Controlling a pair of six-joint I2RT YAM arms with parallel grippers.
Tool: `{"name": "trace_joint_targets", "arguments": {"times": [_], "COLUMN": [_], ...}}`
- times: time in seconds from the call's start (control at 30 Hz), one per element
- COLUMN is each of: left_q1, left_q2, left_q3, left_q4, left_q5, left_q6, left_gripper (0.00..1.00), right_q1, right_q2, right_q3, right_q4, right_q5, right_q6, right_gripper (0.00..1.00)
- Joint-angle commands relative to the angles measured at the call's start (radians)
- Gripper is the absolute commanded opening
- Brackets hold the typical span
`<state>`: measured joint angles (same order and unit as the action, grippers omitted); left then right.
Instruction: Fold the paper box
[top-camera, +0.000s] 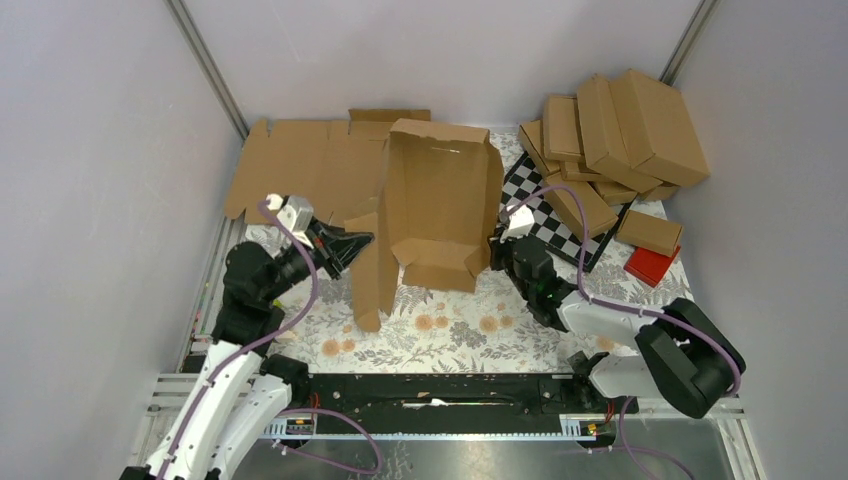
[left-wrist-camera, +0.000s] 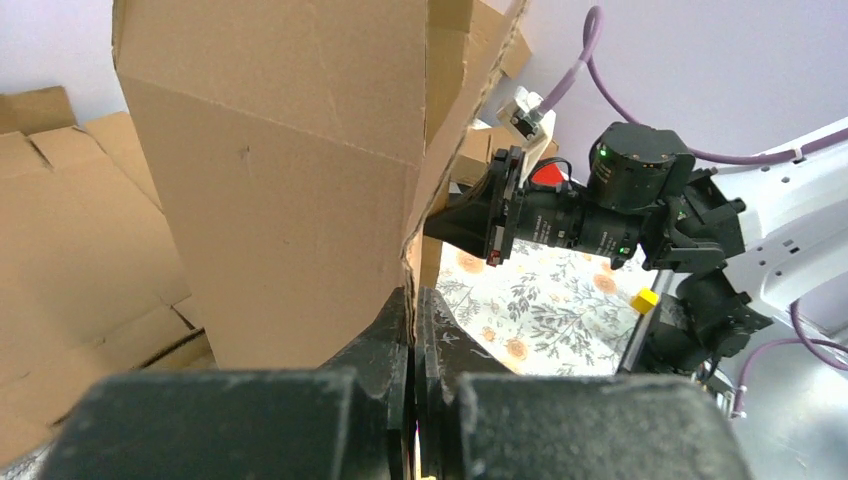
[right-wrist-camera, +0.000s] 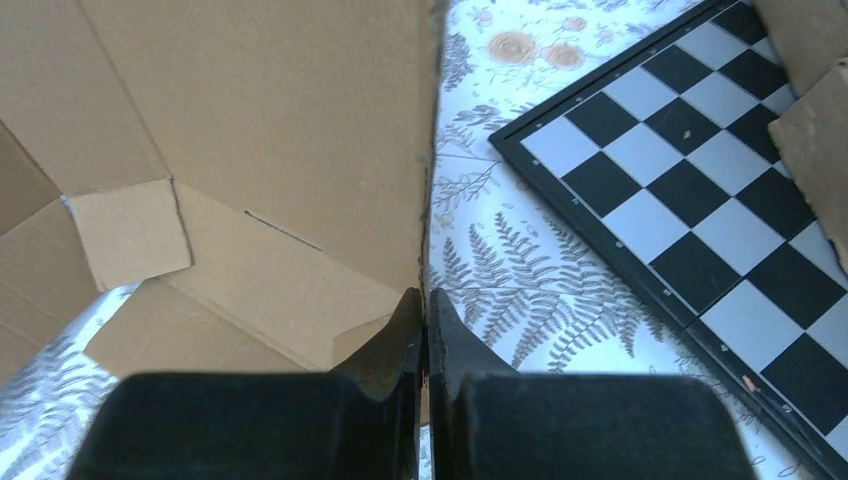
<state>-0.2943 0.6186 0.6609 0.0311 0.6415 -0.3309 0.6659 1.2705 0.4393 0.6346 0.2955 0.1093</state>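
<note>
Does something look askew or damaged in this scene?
Yes. The paper box is lopsided: its left flap splays out toward the near side, unfolded. The closed boxes lie in a leaning heap over the checkered board.

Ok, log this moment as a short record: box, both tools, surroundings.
box: paper box, partly folded, walls raised, mid-table
left tool: shut on its left flap edge
right tool: shut on its right wall edge
back left: flat cardboard blank
right side: stack of folded boxes, checkered board, red block
</note>
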Motion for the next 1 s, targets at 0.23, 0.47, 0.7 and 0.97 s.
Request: {"name": "trace_joint_targets", "arguments": {"times": [0.23, 0.47, 0.7, 0.97], "left_q1": [-0.023, -0.113, -0.360, -0.564], "left_q2": [-0.083, -0.089, 0.021, 0.154], "left_q3": [-0.182, -0.222, -0.225, -0.112], "left_q4": [0.103, 0.134, 0.240, 0.152], "left_q5": [-0.159, -0.213, -0.344, -0.519], "left_q6": [-0.112, -0.189, -0.222, -0.114], "left_gripper": [0.00, 0.00, 0.00, 0.01], "right_q1": [0.007, 0.006, 0.007, 0.006], "right_q2": [0.193, 0.150, 0.059, 0.015], "right_q3": [-0.128, -0.188, -0.206, -0.220], "right_q4": [0.503, 0.508, 0.424, 0.367], "right_q5": [0.205, 0.242, 0.242, 0.300], "right_q6": [-0.019, 0.012, 0.048, 0.066], "right_gripper": [0.07, 0.09, 0.10, 0.10]}}
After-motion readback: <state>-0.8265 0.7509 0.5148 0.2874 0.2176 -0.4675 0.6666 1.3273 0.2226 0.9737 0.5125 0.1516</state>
